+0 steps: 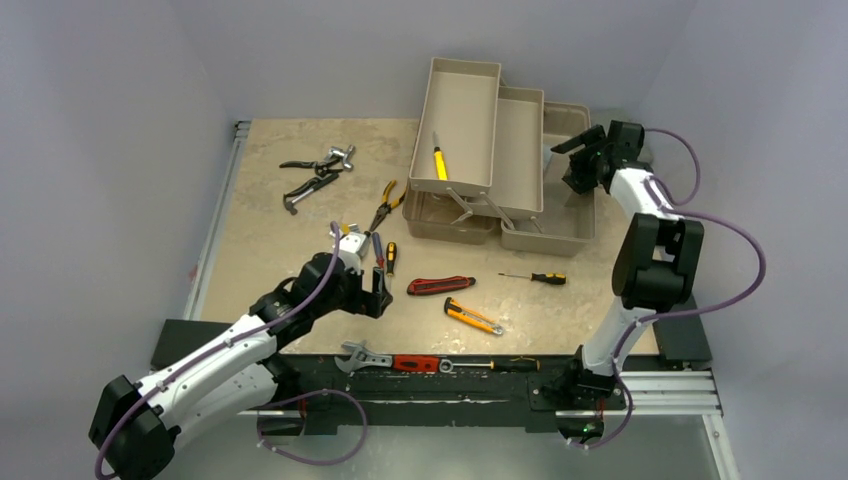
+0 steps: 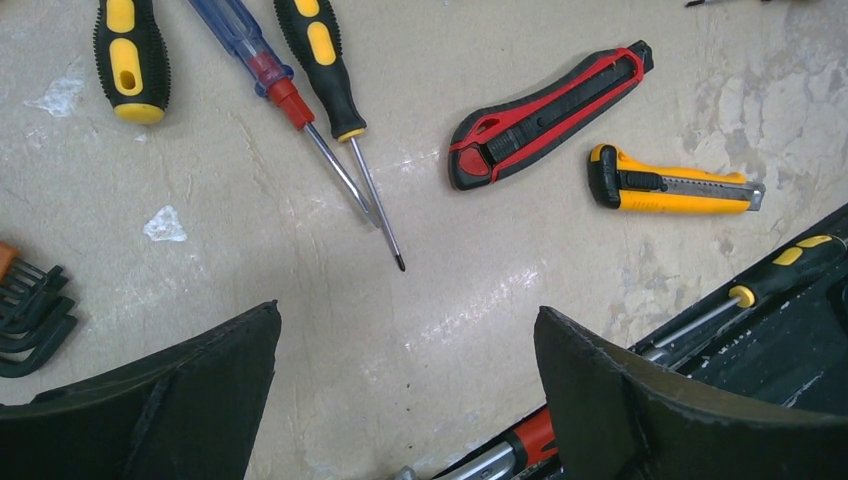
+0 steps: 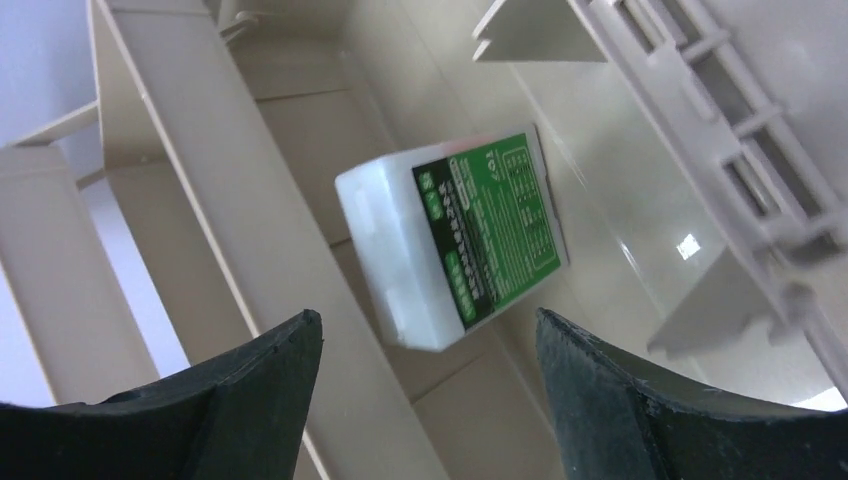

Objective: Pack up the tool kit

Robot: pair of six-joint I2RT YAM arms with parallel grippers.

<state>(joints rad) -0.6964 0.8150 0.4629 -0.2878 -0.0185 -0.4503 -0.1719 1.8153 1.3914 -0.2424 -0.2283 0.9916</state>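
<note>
The beige toolbox (image 1: 560,215) stands at the back of the table with its fold-out trays (image 1: 465,110) spread open. A yellow utility knife (image 1: 438,158) lies in one tray. My right gripper (image 1: 577,166) hangs over the box's right side, open. In the right wrist view a white box with a green label (image 3: 450,235) lies tilted on the toolbox floor (image 3: 570,375), beyond my open right gripper (image 3: 428,315) and apart from both fingers. My left gripper (image 1: 374,292) (image 2: 408,310) is open over bare table. Ahead of it lie screwdrivers (image 2: 320,45), a red-black knife (image 2: 545,115) and a yellow knife (image 2: 670,185).
Pliers (image 1: 388,203) and a cluster of pliers and a wrench (image 1: 320,170) lie at the left back. A small screwdriver (image 1: 535,277) is right of centre. Hex keys (image 2: 30,310) lie left of my left fingers. Tools (image 1: 400,362) lie along the black front rail.
</note>
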